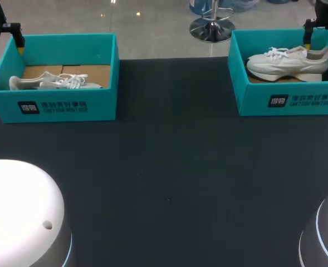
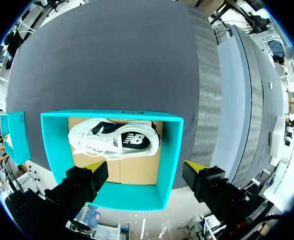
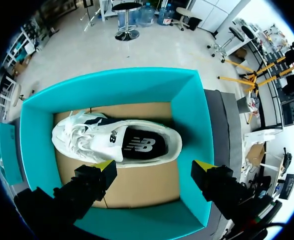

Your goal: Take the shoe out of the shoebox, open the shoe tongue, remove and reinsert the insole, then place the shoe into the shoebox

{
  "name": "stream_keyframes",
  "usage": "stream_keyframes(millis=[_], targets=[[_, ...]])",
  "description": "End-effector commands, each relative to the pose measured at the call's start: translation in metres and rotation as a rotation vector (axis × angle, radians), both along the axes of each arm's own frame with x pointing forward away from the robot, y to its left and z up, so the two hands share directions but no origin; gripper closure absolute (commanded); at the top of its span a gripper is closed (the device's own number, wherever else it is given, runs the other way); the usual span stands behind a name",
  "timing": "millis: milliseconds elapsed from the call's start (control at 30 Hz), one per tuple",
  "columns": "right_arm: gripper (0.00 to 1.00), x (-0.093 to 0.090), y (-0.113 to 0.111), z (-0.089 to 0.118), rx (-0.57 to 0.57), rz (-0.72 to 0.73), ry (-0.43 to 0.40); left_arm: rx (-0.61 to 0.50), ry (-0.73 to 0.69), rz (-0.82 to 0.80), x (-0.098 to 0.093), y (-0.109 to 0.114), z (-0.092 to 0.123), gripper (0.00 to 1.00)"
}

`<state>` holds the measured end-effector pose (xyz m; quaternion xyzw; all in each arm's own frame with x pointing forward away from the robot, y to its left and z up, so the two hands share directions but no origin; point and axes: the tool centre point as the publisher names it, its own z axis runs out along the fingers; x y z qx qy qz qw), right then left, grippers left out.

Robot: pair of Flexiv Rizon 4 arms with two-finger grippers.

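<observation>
While left fingers (image 2: 93, 167), right fingers (image 3: 105, 166) hang released, left shoe (image 1: 52, 82) and right shoe (image 1: 289, 61) sit boxed.
Black print fronts left box (image 1: 99, 105), right box (image 1: 253, 103); toes point inward, lengthwise.

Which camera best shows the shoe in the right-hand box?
The right wrist view: it looks straight down on the right shoe, showing laces and insole. The head view shows only its side above the box wall. The left wrist view mainly shows the left shoe instead.

Left gripper (image 2: 146, 167) and right gripper (image 3: 154, 166) both point straight down — each spread wide apart.
</observation>
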<state>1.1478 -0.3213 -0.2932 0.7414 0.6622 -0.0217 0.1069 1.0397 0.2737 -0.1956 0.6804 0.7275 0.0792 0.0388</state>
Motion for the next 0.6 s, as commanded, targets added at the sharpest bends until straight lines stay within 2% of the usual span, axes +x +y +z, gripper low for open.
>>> stream_keyframes(millis=[33, 600], targets=[[0.00, 0.017, -0.009, -0.011, 0.019, -0.006, 0.046, 0.002, -0.002, 0.000, -0.001, 0.000, 0.000, 0.00], [0.00, 0.030, -0.021, -0.040, 0.047, 0.020, 0.102, 0.002, -0.002, 0.000, -0.001, 0.000, 0.000, 0.00]])
